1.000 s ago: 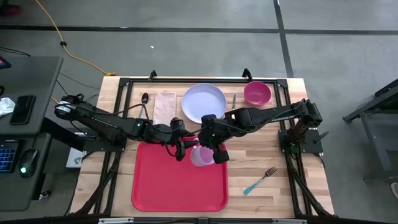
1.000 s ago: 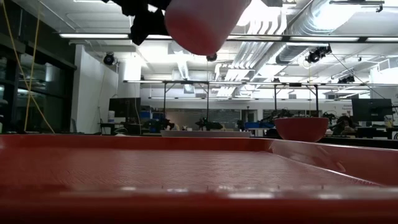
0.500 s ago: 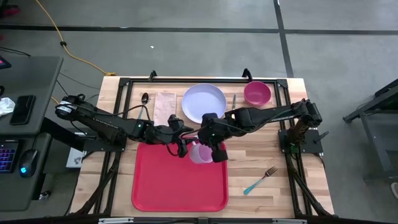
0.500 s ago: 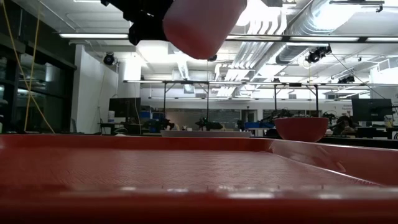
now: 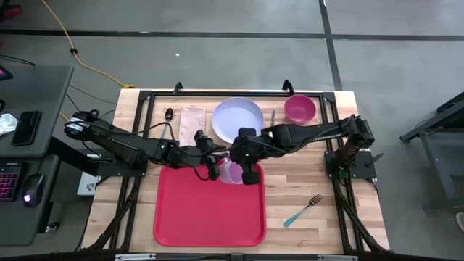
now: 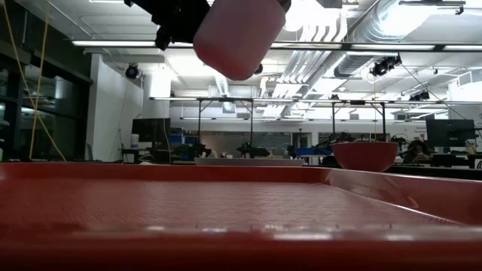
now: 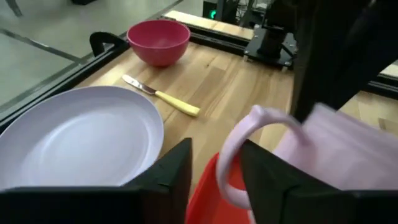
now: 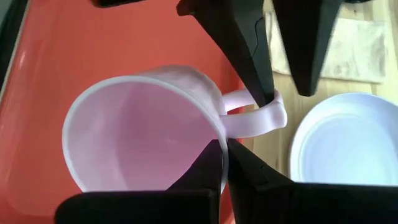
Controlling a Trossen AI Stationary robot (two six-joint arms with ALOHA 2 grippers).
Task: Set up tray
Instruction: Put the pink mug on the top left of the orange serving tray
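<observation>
Wooden table (image 5: 348,210): left gripper (image 7: 214,163) narrowing around pale pink plastic mug (image 8: 146,134) handle; right gripper (image 8: 224,165) pinching rim above large red plastic tray (image 5: 206,217); handover likely.

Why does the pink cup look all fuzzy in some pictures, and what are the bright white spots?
Left wrist view: the pink cup sits very close, so it blurs. Low view: the cup and near tray rim are soft; bright ceiling lights glare white. High view: even, sharp.
</observation>
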